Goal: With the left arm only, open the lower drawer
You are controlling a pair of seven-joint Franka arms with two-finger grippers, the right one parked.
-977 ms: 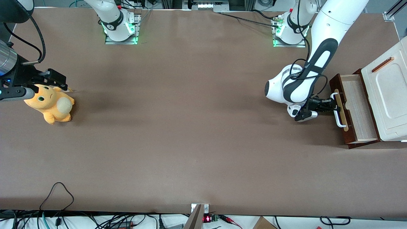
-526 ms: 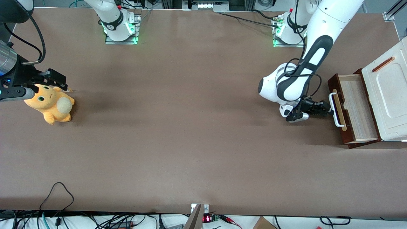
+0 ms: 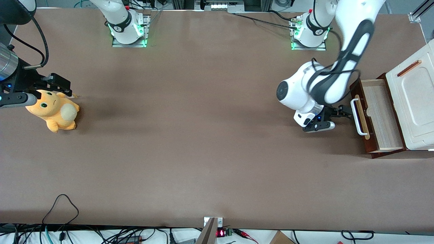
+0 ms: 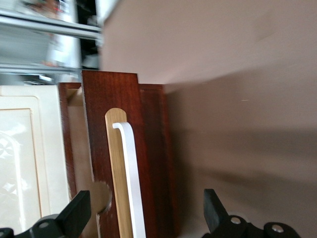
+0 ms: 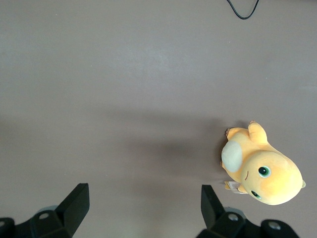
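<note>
The lower drawer (image 3: 381, 113) stands pulled out from under the white cabinet top (image 3: 415, 98), with its pale wood inside showing. Its white bar handle (image 3: 357, 115) runs along the dark reddish-brown front. The left arm's gripper (image 3: 345, 113) hovers just in front of that handle, a small gap away, open and holding nothing. In the left wrist view the handle (image 4: 130, 173) and the drawer front (image 4: 151, 148) lie between the wide-spread black fingers (image 4: 79, 210), and the gripper (image 4: 146, 209) touches neither.
An orange plush toy (image 3: 54, 112) lies toward the parked arm's end of the table, under that arm's gripper. Both arm bases (image 3: 308, 34) stand along the table edge farthest from the front camera. Cables hang at the near edge.
The gripper has let go of the handle and backed a little away from the drawer front. The wrist has turned and the arm has shifted. The drawer stays pulled out.
</note>
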